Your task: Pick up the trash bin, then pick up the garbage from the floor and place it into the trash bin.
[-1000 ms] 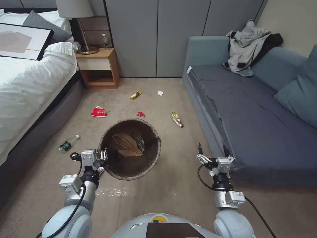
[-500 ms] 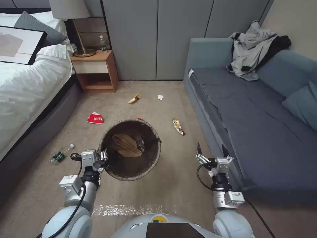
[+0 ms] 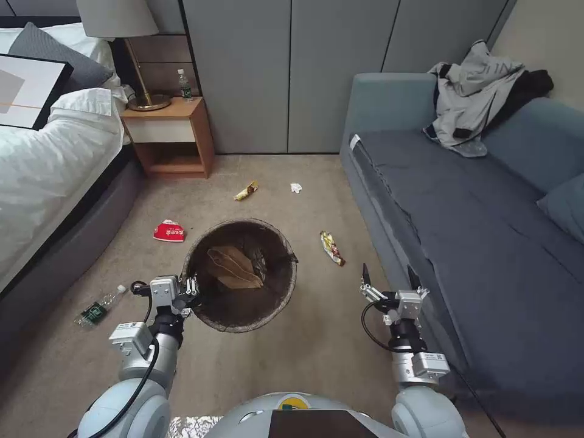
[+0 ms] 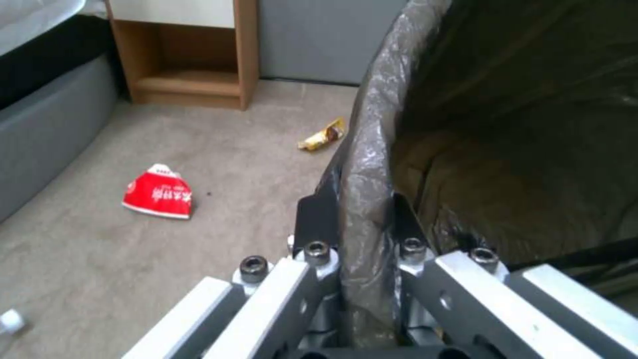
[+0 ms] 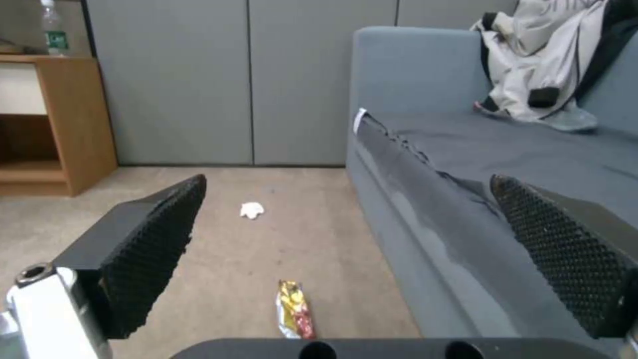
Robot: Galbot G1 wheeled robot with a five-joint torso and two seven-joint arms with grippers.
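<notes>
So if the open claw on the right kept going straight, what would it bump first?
Probably the grey wall straight ahead. The right claw points toward it beside the sofa; depth is hard to judge.

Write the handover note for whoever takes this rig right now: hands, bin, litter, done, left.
Left hand: shut on the rim of the bin, one finger inside and one outside the bag-lined wall.
Right hand: open, holding nothing, hanging beside the sofa.
Done: bin is gripped; tan paper already lies inside.
Left on the carpet: red packet and bottle toward the bed, one yellow wrapper and a tissue beyond the bin, another wrapper just ahead of the right hand.
</notes>
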